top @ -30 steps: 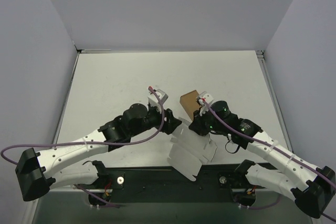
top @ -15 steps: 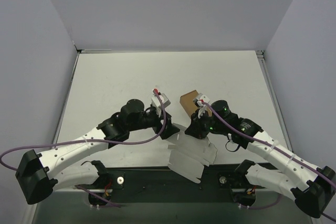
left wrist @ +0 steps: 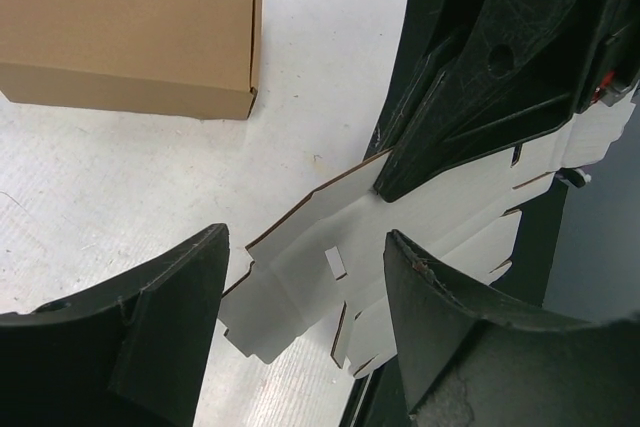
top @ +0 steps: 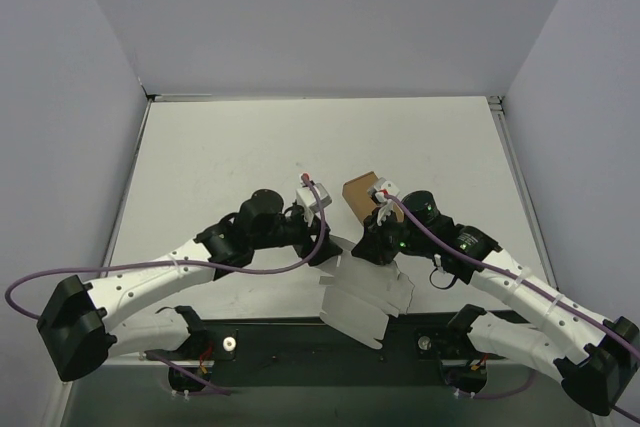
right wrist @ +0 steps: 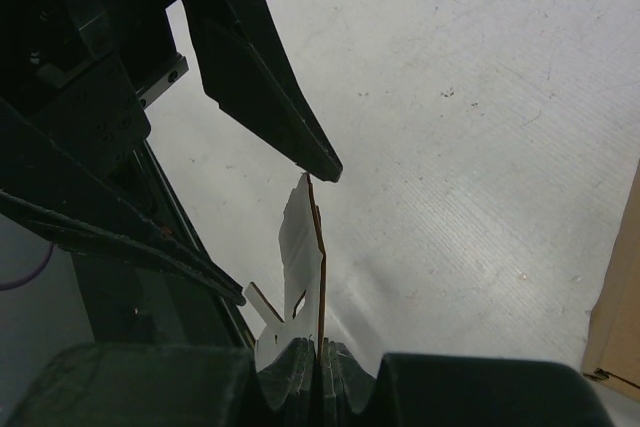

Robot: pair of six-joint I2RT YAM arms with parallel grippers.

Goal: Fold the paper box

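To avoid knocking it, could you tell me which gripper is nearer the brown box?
Right. The right gripper pinches the paper box close beside the brown box; the left gripper stands open, farther left.

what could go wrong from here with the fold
The right gripper pinches only a thin edge of the paper box, so it could slip or tear. The open left gripper could crease the wrong panel. The brown box sits close and may get bumped.
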